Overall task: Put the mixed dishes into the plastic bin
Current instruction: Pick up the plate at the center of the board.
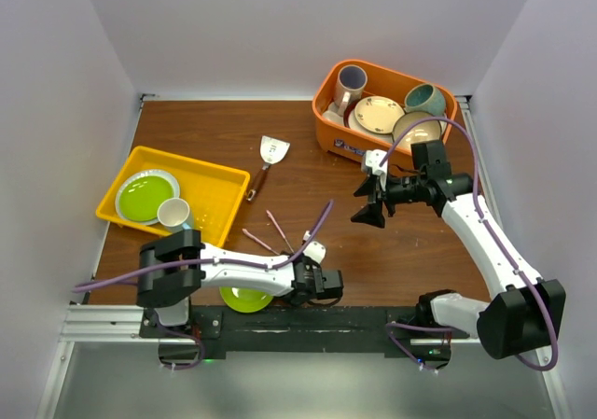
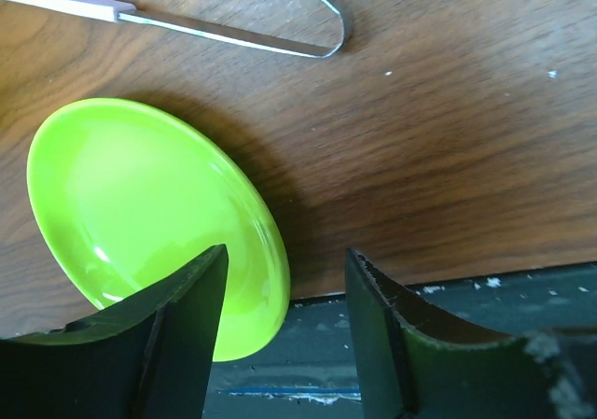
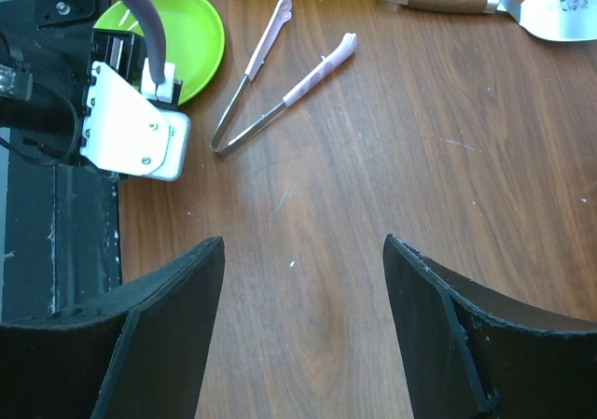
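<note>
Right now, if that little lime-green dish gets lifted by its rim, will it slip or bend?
Probably slippery: the lime-green dish looks glossy. It looks like stiff glazed ceramic, so it should not bend, though it might chip. Its near rim seems to overhang the table edge, between the left end effector's open fingers, so a push could tip it off.

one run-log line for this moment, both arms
left gripper: open, jaws straddling lime-green plate rim at near table edge | right gripper: open, empty, over table | plastic bin: holds several dishes
</note>
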`<state>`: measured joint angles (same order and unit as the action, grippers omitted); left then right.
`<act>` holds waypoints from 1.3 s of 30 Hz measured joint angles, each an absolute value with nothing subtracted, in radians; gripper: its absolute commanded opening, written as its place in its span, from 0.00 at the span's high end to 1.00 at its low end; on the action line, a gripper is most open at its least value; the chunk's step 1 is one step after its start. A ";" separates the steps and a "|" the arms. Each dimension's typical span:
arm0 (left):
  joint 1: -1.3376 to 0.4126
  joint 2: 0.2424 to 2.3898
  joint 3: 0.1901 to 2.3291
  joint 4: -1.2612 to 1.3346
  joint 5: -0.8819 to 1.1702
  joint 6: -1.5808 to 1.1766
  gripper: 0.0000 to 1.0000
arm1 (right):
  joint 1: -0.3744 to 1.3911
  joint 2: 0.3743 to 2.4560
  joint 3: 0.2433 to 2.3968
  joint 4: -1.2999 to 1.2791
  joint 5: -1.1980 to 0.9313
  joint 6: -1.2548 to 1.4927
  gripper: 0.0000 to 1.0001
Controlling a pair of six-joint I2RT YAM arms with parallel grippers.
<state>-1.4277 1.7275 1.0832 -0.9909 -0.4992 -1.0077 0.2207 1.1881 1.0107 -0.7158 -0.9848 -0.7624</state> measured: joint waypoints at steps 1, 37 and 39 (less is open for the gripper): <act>-1.429 1.732 1.083 -0.993 -0.505 -1.011 0.43 | 0.219 1.188 1.011 -0.715 -0.984 -0.763 0.27; -1.461 1.808 1.055 -1.025 -0.603 -1.063 0.81 | 0.188 1.189 1.009 -0.718 -0.990 -0.772 0.27; -1.461 1.808 1.052 -1.023 -0.604 -1.063 0.84 | 0.184 1.189 1.009 -0.719 -0.991 -0.773 0.27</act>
<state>-1.4612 1.8084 1.0523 -1.0233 -0.6044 -1.0626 0.1841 1.1889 1.0092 -0.7185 -0.9905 -0.7731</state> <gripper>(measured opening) 0.204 0.728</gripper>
